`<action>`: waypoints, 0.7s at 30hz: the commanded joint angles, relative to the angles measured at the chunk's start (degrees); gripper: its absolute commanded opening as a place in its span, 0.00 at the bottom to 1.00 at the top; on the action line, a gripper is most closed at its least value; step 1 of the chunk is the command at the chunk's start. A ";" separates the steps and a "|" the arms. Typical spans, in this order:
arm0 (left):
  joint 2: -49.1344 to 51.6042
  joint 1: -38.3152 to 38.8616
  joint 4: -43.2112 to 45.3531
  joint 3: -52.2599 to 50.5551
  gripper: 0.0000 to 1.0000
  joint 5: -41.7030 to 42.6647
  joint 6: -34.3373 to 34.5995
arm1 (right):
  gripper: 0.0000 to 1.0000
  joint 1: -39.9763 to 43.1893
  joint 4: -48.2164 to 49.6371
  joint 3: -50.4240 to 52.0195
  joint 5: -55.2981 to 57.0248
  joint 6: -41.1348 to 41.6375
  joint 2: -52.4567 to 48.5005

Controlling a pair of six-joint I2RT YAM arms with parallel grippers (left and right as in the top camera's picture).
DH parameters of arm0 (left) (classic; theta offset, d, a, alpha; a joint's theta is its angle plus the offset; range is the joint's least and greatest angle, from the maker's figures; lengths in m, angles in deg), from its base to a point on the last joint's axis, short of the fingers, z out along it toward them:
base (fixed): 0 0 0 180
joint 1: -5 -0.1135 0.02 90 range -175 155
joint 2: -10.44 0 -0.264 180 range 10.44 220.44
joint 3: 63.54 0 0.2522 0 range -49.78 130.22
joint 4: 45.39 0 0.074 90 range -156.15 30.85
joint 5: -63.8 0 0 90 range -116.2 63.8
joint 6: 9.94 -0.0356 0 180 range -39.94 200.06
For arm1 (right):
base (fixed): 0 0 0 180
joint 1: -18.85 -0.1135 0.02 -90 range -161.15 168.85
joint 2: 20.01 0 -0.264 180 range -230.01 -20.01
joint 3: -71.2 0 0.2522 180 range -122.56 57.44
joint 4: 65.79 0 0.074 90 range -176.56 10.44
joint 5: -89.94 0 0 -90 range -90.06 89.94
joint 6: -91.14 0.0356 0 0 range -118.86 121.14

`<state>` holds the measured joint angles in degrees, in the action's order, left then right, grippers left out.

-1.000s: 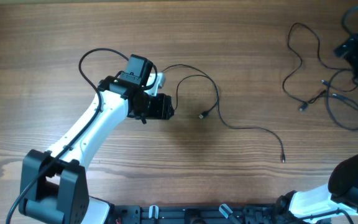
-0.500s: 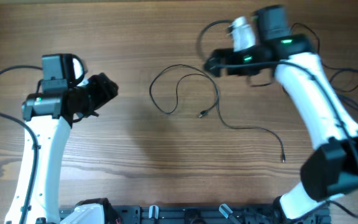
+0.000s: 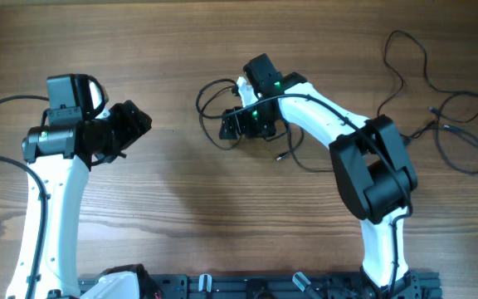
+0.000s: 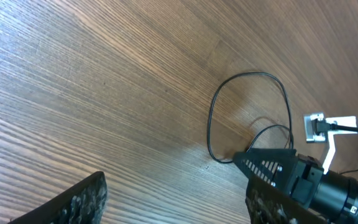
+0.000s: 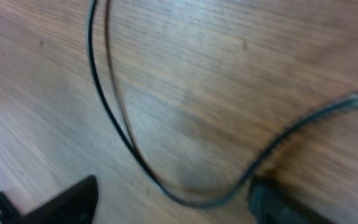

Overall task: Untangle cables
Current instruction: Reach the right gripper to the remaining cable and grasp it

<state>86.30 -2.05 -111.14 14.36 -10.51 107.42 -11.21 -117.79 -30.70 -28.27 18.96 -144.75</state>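
One thin black cable lies in a loop at the table's centre, its small plug just right of it. My right gripper is open and low over this loop; in the right wrist view the cable curves between its two fingers. My left gripper is open and empty, well to the left of the loop. The left wrist view shows the loop ahead of its fingers. More thin black cables lie in loose loops at the far right.
The right arm's links stretch across the table from the bottom right to the centre. The right gripper's body shows in the left wrist view. A dark rail runs along the front edge.
My right arm has swung down and left, from the far right onto the loop's left part. The loop has shifted a little. My left arm has barely moved in the last half second.
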 commanded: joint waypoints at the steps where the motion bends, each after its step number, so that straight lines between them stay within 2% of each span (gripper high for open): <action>1: -0.09 -0.26 -0.07 0.37 0.73 -0.35 0.57 | 0.58 -2.03 2.82 0.50 0.81 4.02 -2.82; 3: -0.09 -0.26 -0.07 0.37 0.73 -0.35 0.57 | 0.37 -2.78 4.04 0.50 0.85 6.05 -2.82; 5: -0.09 -0.26 -0.22 0.37 0.73 -0.33 0.57 | 0.08 -3.54 4.35 0.50 2.51 8.81 -2.82; 6: -0.09 -0.26 -0.26 0.37 0.73 -0.33 0.57 | 0.04 -3.69 4.42 0.50 3.04 10.01 -2.82; 12: -0.09 -0.24 -1.03 0.37 0.73 -0.33 0.57 | 0.04 -3.02 1.46 0.00 4.31 5.44 -0.59; 17: -0.09 -0.20 -1.03 0.37 0.77 -0.33 0.55 | 0.04 1.20 -15.61 -9.53 19.02 -6.08 9.94; 21: -0.09 -0.20 -1.09 0.37 0.77 -0.33 0.57 | 0.04 8.11 -21.31 -19.82 33.00 -10.67 20.85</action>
<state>86.30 -2.05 -112.12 14.36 -10.51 107.44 -7.95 -137.66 -42.91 -9.39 14.18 -134.26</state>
